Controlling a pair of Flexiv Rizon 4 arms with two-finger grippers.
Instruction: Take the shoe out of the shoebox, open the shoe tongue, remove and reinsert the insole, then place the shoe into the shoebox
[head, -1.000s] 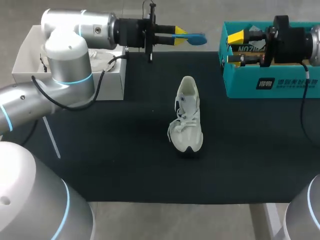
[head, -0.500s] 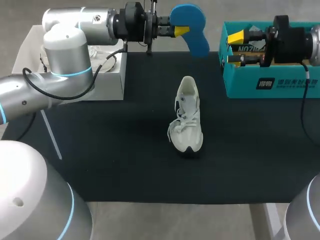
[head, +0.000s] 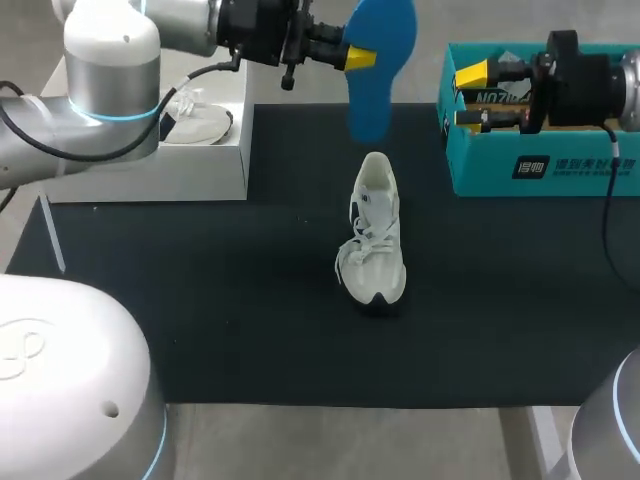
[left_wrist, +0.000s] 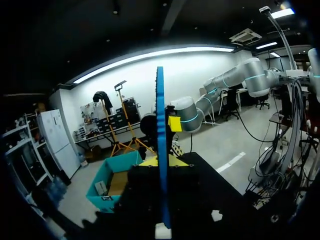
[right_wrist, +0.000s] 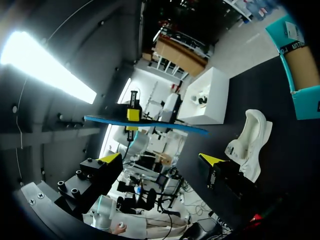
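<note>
The white shoe (head: 376, 232) lies on the black mat (head: 220, 300), its heel toward the far edge; in the right wrist view the shoe (right_wrist: 250, 142) shows beside my right fingers. My left gripper (head: 356, 57) is shut on the blue insole (head: 372, 90), which hangs upright in the air above and behind the shoe's heel. In the left wrist view the insole (left_wrist: 161, 150) stands edge-on between the yellow tips of the left gripper (left_wrist: 161, 161). My right gripper (head: 468, 96) stands open and holds nothing, over the teal shoebox (head: 560, 165). From the right gripper (right_wrist: 160, 159), the insole (right_wrist: 150, 125) shows well ahead.
A white box (head: 150, 160) with another white shoe (head: 198, 122) inside sits at the mat's far left corner. The teal shoebox (left_wrist: 117, 175) stands at the far right. Bare mat lies all around the shoe and toward the near edge.
My left arm has risen and turned the insole from lying flat and edge-on to hanging upright over the shoe's heel end. The right arm and the shoe have not moved.
</note>
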